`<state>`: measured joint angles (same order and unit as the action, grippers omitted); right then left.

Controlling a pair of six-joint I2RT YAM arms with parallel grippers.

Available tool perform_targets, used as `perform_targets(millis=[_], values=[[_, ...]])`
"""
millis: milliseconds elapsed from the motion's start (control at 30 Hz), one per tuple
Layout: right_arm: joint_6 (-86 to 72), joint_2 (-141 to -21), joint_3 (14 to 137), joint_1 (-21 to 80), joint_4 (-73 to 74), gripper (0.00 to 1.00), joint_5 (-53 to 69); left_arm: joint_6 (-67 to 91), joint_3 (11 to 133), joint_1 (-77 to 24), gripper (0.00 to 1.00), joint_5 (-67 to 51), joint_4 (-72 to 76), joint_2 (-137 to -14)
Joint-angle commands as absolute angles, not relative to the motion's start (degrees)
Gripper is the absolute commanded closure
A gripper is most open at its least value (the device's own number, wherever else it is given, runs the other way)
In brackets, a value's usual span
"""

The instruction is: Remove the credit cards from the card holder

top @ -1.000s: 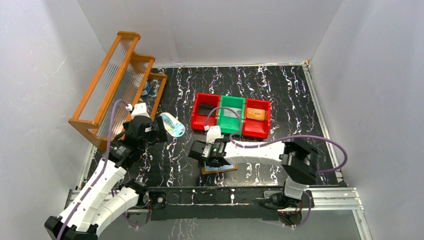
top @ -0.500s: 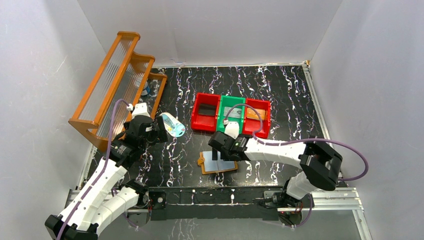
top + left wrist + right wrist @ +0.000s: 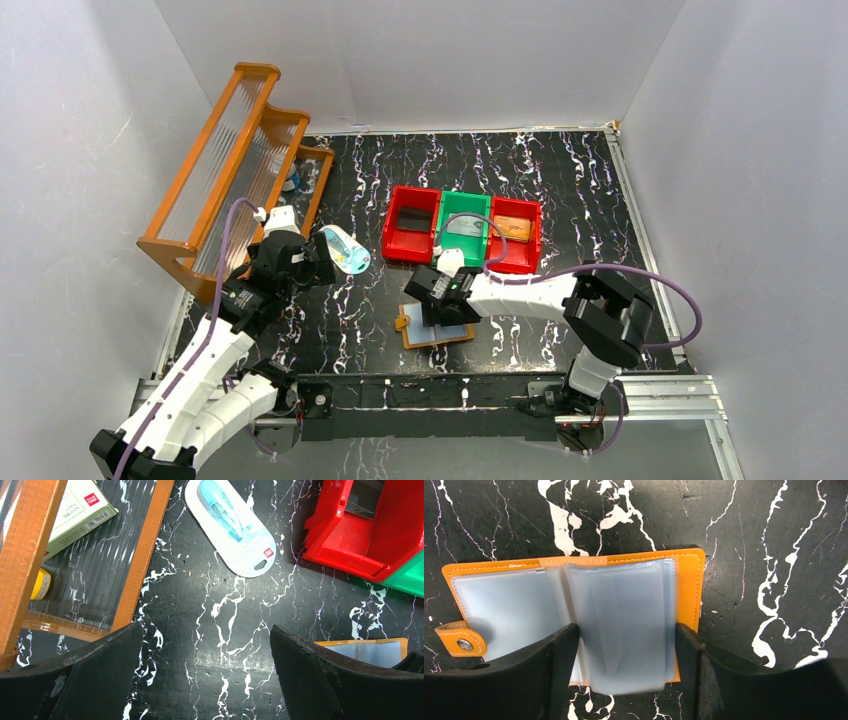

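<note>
Right gripper (image 3: 624,640) on the holder (image 3: 691,580), six o'clock.
We see its fingers (image 3: 559,670) wide beside the clear pockets (image 3: 624,595); squeezing, we cannot tell.

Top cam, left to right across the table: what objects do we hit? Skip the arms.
wooden rack → blue-and-white oval item → left red bin → green bin → right red bin. Omitted: card holder, nearer, overlapping the bins' span.

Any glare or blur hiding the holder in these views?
Right wrist: card holder sharp, its clear sleeves milky with sheen, contents unreadable. Left wrist: near fingers soft, mild glare on table. Top external: even light, right gripper partly covers holder.
</note>
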<state>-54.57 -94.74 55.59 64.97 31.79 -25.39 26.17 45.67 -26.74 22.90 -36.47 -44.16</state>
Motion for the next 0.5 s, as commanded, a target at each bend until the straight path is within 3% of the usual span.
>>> perform_targets(millis=[0,133,233,467], values=[[-56.6,-100.8,58.0,66.6,36.2,0.29,-26.8,26.0,46.1,-26.5,0.01,23.0,-36.4,-44.1],[-57.4,-103.5,61.5,68.0,39.5,0.44,-29.2,25.9,46.1,-26.5,0.02,23.0,-36.3,-44.0],[-57.1,-103.1,61.5,68.1,37.9,0.46,-27.7,25.9,46.1,-26.5,0.02,23.0,-36.4,-44.0],[-55.9,-98.0,63.5,67.9,39.6,0.19,-30.0,25.8,46.0,-26.5,0.02,22.7,-36.3,-44.1]])
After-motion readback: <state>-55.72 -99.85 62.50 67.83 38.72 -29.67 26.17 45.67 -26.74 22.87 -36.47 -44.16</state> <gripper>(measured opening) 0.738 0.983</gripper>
